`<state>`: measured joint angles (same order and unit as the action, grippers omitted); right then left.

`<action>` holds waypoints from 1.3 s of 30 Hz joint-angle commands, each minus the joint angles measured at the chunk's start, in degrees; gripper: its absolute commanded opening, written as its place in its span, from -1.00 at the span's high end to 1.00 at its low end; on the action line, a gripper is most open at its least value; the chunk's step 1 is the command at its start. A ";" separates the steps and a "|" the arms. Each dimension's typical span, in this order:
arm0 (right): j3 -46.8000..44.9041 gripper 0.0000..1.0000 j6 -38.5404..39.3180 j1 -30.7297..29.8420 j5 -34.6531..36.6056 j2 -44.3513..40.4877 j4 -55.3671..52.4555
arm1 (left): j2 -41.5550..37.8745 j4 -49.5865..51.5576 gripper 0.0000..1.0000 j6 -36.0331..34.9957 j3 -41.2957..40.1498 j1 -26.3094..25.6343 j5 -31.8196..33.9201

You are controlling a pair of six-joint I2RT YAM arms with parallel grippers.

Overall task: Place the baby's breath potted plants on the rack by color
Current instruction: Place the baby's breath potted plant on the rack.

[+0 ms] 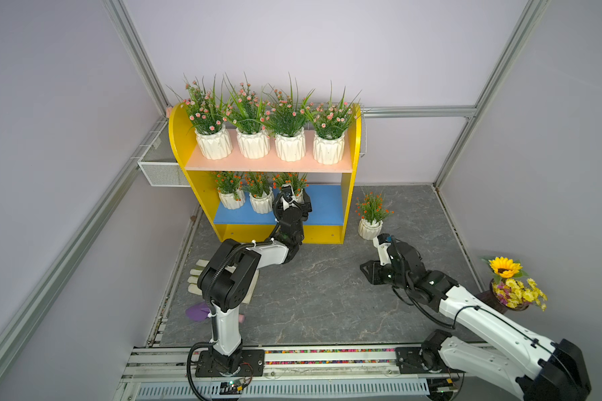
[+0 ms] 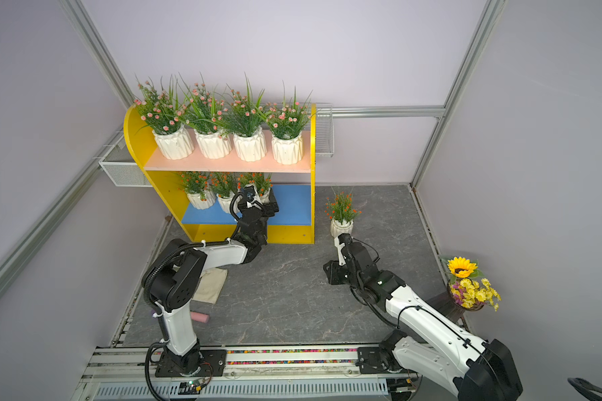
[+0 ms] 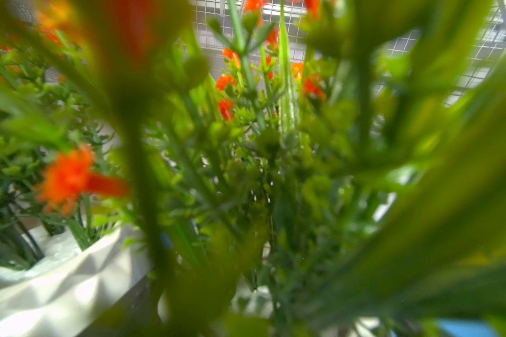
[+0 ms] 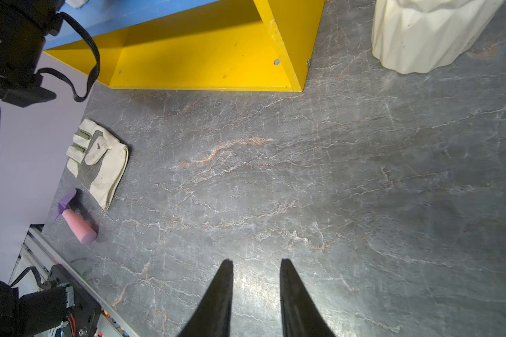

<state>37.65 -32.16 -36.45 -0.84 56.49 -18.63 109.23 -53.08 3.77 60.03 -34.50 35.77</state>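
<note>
Several pink baby's breath potted plants (image 1: 214, 142) stand in a row on the pink upper board (image 1: 268, 166) of the yellow rack (image 1: 178, 139). Two orange ones (image 1: 232, 199) sit at the left of the blue lower board (image 1: 327, 208). My left gripper (image 1: 291, 198) reaches onto that board at a third orange plant (image 1: 289, 180), whose pot it hides. Blurred orange-flowered foliage (image 3: 225, 108) fills the left wrist view and hides the jaws. Another orange plant (image 1: 371, 227) stands on the table right of the rack. My right gripper (image 4: 256, 262) hovers open and empty just in front of its pot (image 4: 427, 35).
A work glove (image 4: 100, 163) and a pink-handled purple tool (image 4: 76, 221) lie on the grey marbled table near the left arm's base. A sunflower bouquet (image 1: 508, 284) stands at the far right. White wire baskets (image 1: 160, 170) hang behind the rack.
</note>
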 commanded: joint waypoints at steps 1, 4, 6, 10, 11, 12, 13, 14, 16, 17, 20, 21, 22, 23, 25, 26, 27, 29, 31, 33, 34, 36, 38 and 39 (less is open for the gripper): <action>-0.99 0.38 -1.06 0.21 0.84 -0.89 -0.33 | 0.99 1.59 -0.71 -0.20 -0.05 0.49 0.20; -0.91 0.38 -1.06 0.26 0.84 -1.20 -0.44 | 0.97 2.52 -0.76 -0.30 0.17 0.49 -0.17; -0.91 0.38 -1.06 0.24 0.84 -1.29 -0.44 | 0.72 2.80 -0.78 -0.37 0.01 0.46 -0.17; -1.00 0.37 -0.97 0.17 0.84 -1.36 -0.35 | -0.17 2.98 -0.81 -0.34 -0.82 0.43 -0.35; -0.99 0.37 -0.96 0.22 0.84 -1.29 -0.33 | -0.49 3.15 -0.82 -0.46 -1.01 0.48 -0.64; -0.91 0.37 -0.98 0.19 0.84 -1.29 -0.35 | -0.91 3.47 -0.82 -0.35 -1.26 0.48 -0.98; -0.95 0.37 -0.97 0.28 0.80 -1.29 -0.35 | -1.34 3.87 -0.83 -0.34 -1.52 0.43 -1.60; -0.91 0.37 -0.97 0.23 0.68 -1.28 -0.34 | -1.94 4.58 -0.84 -0.31 -1.67 0.47 -2.26; -0.99 0.37 -0.95 0.20 0.76 -1.46 -0.35 | -3.21 6.67 -0.86 -0.18 -2.00 0.46 -3.55; -1.04 0.36 -0.95 0.24 0.77 -1.56 -0.35 | -3.86 7.83 -0.88 -0.25 -2.17 0.47 -4.17; -0.92 0.32 -0.84 0.26 0.78 -1.60 -0.18 | -5.54 10.70 -0.91 -0.24 -2.55 0.46 -4.66; -0.84 0.31 -0.75 0.27 0.71 -1.65 -0.09 | -6.15 11.70 -0.96 -0.02 -2.69 0.45 -4.21; -0.71 0.30 -0.62 0.19 0.67 -1.62 -0.04 | -6.51 12.19 -0.99 0.01 -2.72 0.48 -3.84; -0.66 0.30 -0.58 0.24 0.76 -1.51 -0.17 | -6.92 13.05 -0.99 -0.21 -2.68 0.46 -3.43; -0.60 0.29 -0.44 0.31 0.84 -1.63 -0.17 | -7.77 14.57 -0.99 0.01 -2.93 0.48 -2.99; -0.64 0.29 -0.36 0.24 0.93 -1.64 -0.20 | -8.32 15.25 -0.99 0.09 -3.08 0.49 -2.91; -0.65 0.29 -0.34 0.27 1.13 -1.73 -0.13 | -8.92 15.99 -0.99 0.20 -3.29 0.45 -2.56; -0.66 0.25 -0.10 0.31 1.57 -1.60 0.01 | -10.15 19.04 -0.99 0.61 -3.00 0.49 -1.93; -0.49 0.23 0.24 0.32 1.90 -1.12 -0.09 | -11.47 21.87 -0.99 0.39 -2.65 0.49 -2.19; -0.40 0.21 0.35 0.42 1.99 -0.61 0.16 | -12.79 25.19 -0.99 0.30 -2.00 0.43 -2.02; -0.34 0.21 0.43 0.59 2.02 -0.31 0.26 | -13.49 26.56 -0.99 0.10 -1.78 0.49 -2.05; -0.34 0.20 0.54 0.76 1.99 0.11 0.75 | -14.99 29.75 -0.99 0.01 -1.12 0.49 -2.22; -0.27 0.16 0.60 1.02 1.77 0.70 1.29 | -16.72 33.26 -0.99 -0.14 -0.43 0.54 -3.27; -0.28 0.16 0.65 1.15 1.72 0.94 1.53 | -17.46 35.28 -0.99 0.04 0.00 0.49 -3.93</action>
<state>37.65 -31.62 -35.90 0.38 56.73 -18.57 94.17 -24.86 3.92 57.67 -34.39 32.49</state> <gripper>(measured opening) 0.419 0.994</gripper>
